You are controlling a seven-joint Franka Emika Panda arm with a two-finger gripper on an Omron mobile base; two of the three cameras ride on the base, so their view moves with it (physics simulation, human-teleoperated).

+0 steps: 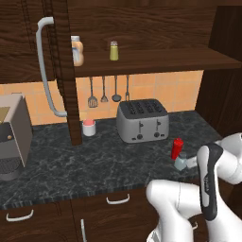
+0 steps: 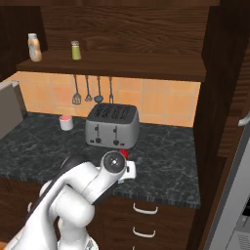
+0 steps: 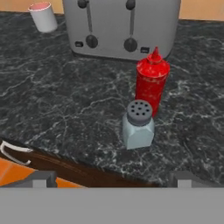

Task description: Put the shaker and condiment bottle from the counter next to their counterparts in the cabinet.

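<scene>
The pale grey-blue shaker [image 3: 138, 125] stands upright on the dark counter [image 3: 65, 109] near its front edge, with the red condiment bottle [image 3: 151, 82] just behind it, almost touching. My gripper [image 3: 113, 181] hangs open over the counter's edge, short of the shaker, its fingers wide apart and holding nothing. From the left base view the shaker [image 1: 180, 162] and the bottle [image 1: 177, 148] sit right of the toaster, close to my wrist. In the cabinet [image 1: 156, 61], the tan-orange bottle [image 1: 78, 51] and the olive-yellow shaker [image 1: 114, 51] stand on the shelf.
A grey toaster [image 1: 142, 120] stands behind the two items, and a white cup [image 1: 89, 127] sits to its left. Utensils [image 1: 104, 92] hang on the tiled wall. The open cabinet door with its long handle [image 1: 45, 71] juts out at left, above a grey appliance [image 1: 12, 137].
</scene>
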